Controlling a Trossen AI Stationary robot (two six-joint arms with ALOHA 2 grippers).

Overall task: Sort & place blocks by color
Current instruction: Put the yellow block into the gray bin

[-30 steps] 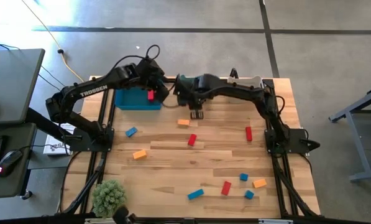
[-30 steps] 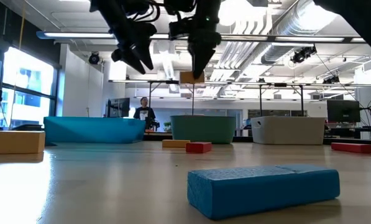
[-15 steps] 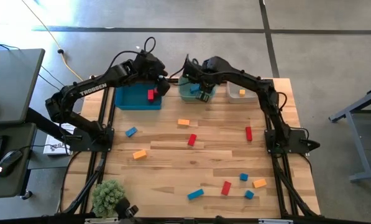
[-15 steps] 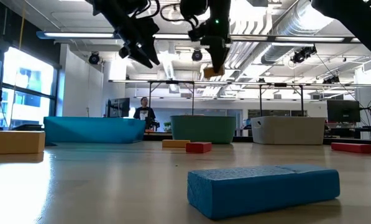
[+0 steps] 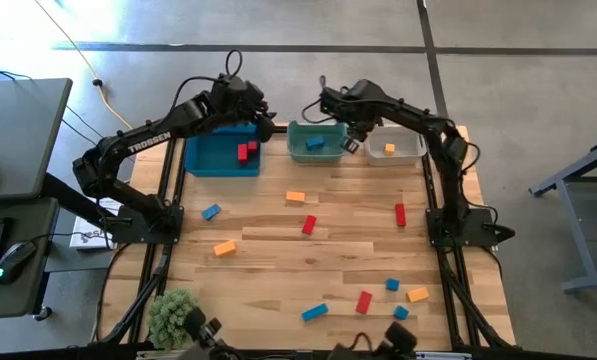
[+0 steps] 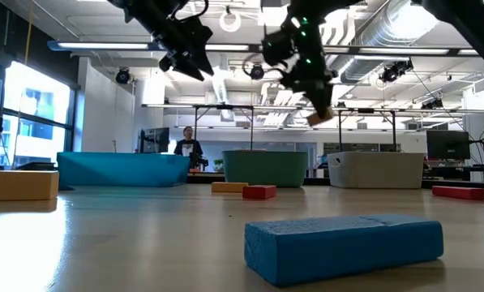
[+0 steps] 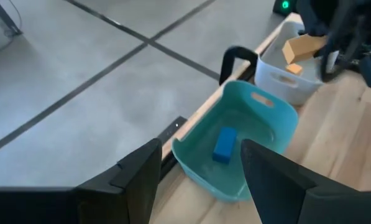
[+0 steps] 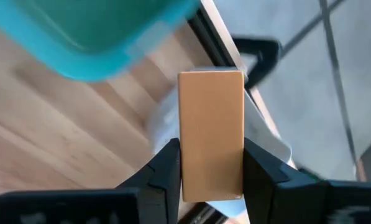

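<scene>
Right gripper point(image 5: 356, 136) is up in the air near the table's point(image 5: 278, 260) far edge, between the teal bin point(image 5: 313, 142) and white bin point(image 5: 394, 148), arm stretched in from the right edge and bent at the elbow. Its fingers point(image 8: 166, 171) are clamped narrow on an orange block point(image 8: 211, 134), long sides pinched, seen tilted in the low view point(image 6: 319, 116). Left gripper point(image 5: 261, 122) hangs over the far side of the blue bin point(image 5: 220, 157), fingers point(image 7: 138, 177) half open, nothing between them. Blue bin holds 2 red blocks point(image 5: 246, 151), teal bin 1 blue block point(image 5: 315, 143), white bin 1 orange block point(image 5: 388, 149). Other red, blue and orange blocks lie loose across the middle and near edge of the table.
</scene>
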